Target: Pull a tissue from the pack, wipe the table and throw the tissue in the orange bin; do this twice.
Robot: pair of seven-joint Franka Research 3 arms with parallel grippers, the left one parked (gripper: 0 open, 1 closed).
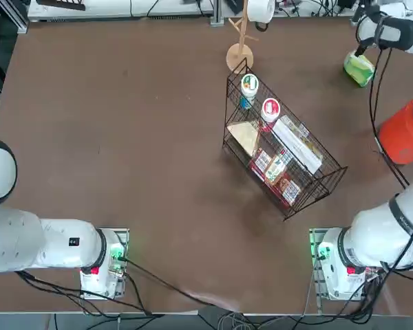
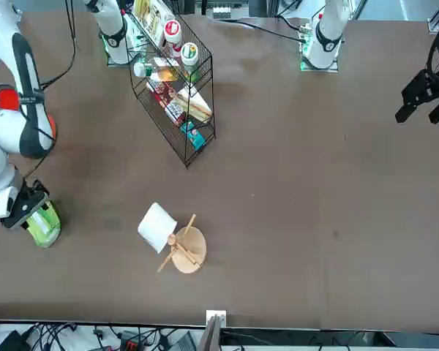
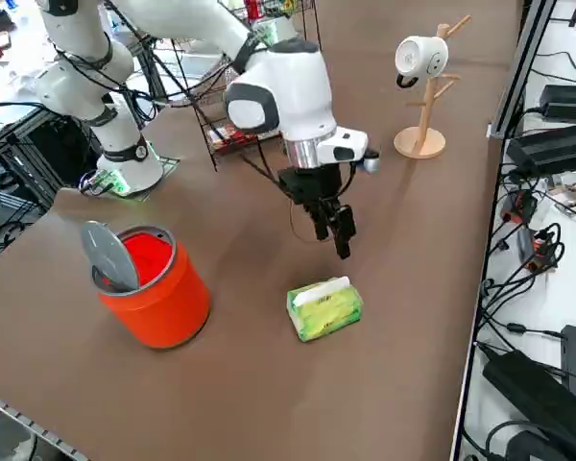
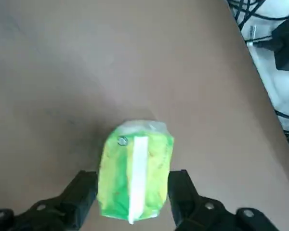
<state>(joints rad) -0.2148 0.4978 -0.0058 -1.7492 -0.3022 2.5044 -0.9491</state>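
Brown desk [image 3: 259,394] spreads out beneath your work, its far edge beyond the green packet [image 3: 324,309] as you look out from the arm's base. The packet lies flat towards the right of that far side, below the right pincer [image 4: 133,180], whose two fingers stand spread with nothing between their tips. From the wrist, you see the packet framed by both fingers, its body reaching out ahead of them. The white tissue strip [image 4: 138,175] runs lengthwise, roughly square to the line on which the fingers would meet, so closing should nip it across its narrow width. That is the relation to keep: I'd judge you need little turn, just a lowering centred on the strip, minding the soft wrapper either side. The right arm [image 3: 302,91] is the one at hand. Your orange bin [image 3: 168,303] stands nearer the base than the packet, well apart from it.
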